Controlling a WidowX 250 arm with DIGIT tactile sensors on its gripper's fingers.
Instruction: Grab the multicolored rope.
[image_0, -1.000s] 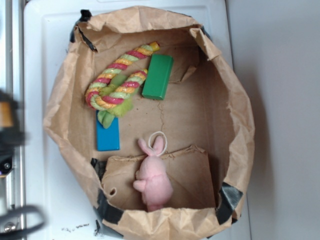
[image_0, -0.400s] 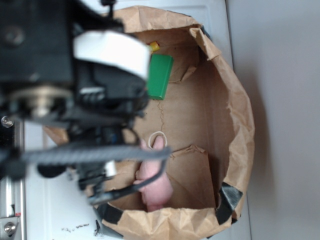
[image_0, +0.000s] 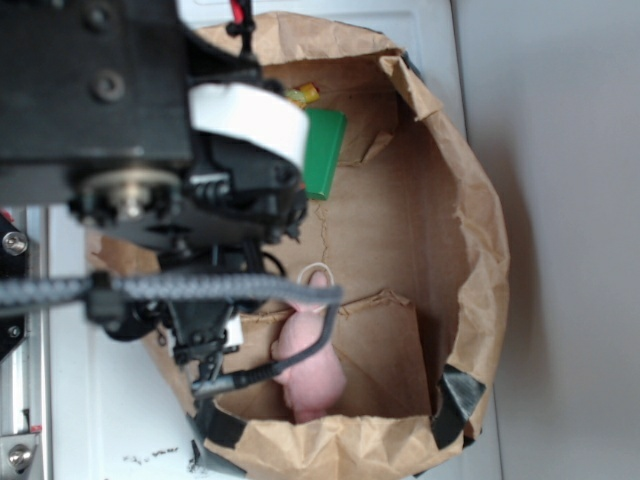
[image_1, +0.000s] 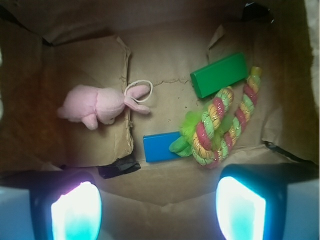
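Wrist view: fingers (image_1: 157, 207) apart w/ nothing between, above paper bag (image_1: 75, 20); multicolored rope (image_1: 220, 127) right, touching green block (image_1: 219, 75).

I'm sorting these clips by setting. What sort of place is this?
Probably a robot lab or test bench, not a home scene: a taped brown paper bag on a white surface serves as a bin, holding test props like the multicolored rope, pink plush bunny and green block.
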